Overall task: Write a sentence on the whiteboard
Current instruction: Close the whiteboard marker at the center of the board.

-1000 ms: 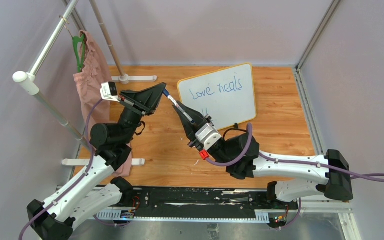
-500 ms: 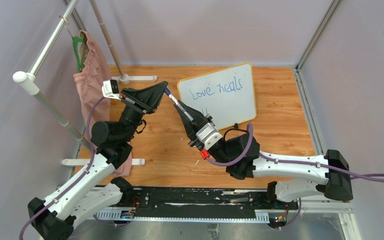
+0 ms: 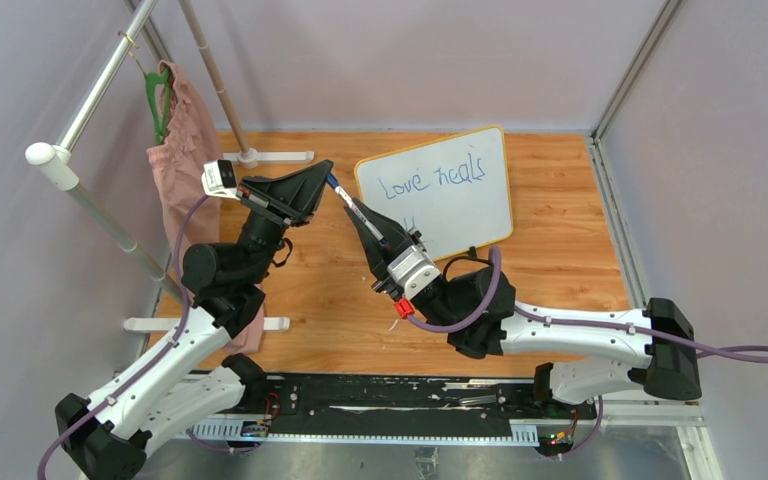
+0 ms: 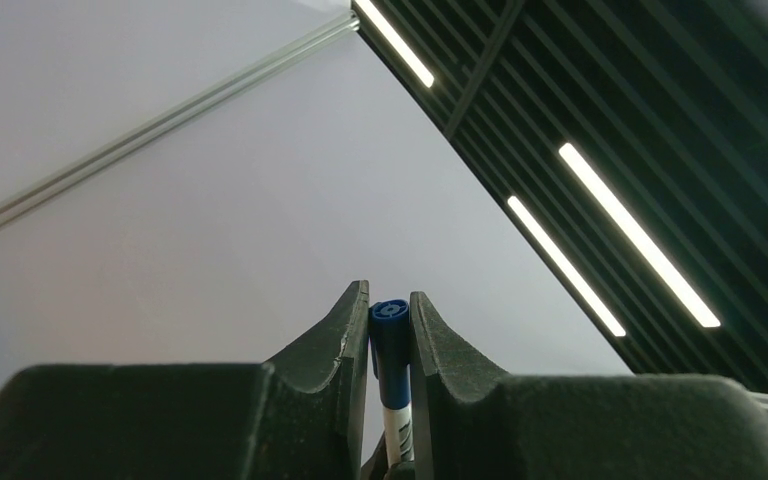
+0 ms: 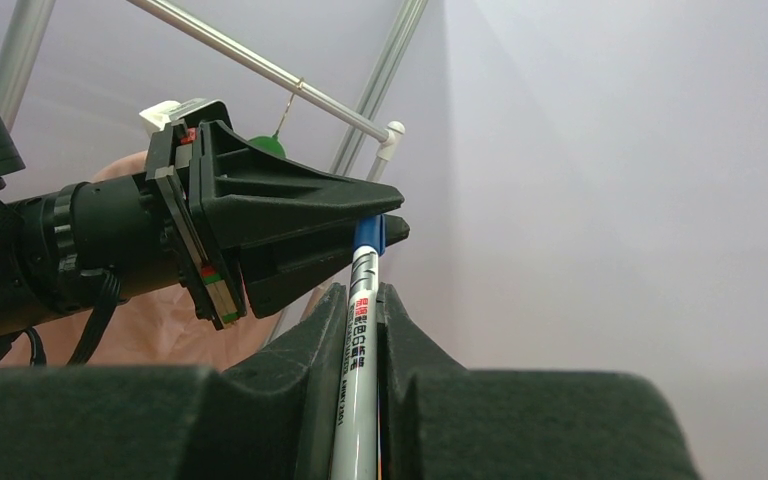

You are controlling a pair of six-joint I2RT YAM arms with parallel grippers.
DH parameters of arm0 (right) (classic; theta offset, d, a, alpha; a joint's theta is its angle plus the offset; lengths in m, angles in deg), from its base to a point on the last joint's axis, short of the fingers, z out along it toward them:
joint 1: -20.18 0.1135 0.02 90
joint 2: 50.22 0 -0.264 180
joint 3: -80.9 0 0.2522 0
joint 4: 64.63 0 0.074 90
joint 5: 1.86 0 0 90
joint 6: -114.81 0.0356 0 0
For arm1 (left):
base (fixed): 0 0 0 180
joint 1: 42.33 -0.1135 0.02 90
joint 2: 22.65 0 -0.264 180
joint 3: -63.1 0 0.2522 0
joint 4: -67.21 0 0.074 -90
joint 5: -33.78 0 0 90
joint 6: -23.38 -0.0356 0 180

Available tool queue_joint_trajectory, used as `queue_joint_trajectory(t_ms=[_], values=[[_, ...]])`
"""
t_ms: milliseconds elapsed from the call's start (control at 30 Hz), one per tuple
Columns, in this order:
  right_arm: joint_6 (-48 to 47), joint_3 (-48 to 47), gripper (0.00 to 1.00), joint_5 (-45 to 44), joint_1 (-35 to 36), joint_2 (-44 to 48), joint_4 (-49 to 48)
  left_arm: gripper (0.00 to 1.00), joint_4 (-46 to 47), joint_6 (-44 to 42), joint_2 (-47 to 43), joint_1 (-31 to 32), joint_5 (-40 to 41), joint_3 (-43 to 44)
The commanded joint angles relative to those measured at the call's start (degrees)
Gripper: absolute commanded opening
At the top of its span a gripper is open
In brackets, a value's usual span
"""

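Toward the far side of the wooden tabletop (image 3: 560,200) sits the whiteboard (image 3: 465,215), a glossy white panel with a thin yellow-orange rim and rounded corners, skewed slightly so that its right end sits farther back. On it the sentence (image 3: 432,178), in thin blue marker, reads "Love heals" (a few strokes of a second line show below, partly hidden).

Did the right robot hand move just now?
Yes, a tiny bit: the right gripper slid left, away from the whiteboard and its bottom edge, still pinching the marker.
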Motion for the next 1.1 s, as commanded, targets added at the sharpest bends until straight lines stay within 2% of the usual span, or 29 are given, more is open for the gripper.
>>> queue_joint_trajectory(t_ms=[0,800,967,1067], values=[[0.4,-2.8,0.00,0.9,0.8,-1.5,-0.2,0.00,-0.8,-0.9,0.5,2.8,-5.8,-0.3],[-0.9,-3.6,0.00,0.9,0.8,-2.3,-0.4,0.00,-0.8,-2.7,2.0,8.1,-4.3,0.1],[-0.7,-2.6,0.00,1.2,0.8,-1.2,-0.2,0.00,-0.8,-3.4,-0.4,8.1,0.1,-2.1],[-0.4,-1.8,0.00,1.4,0.8,-0.1,0.2,0.14,-2.2,-5.3,-2.8,8.1,4.5,-2.8]])
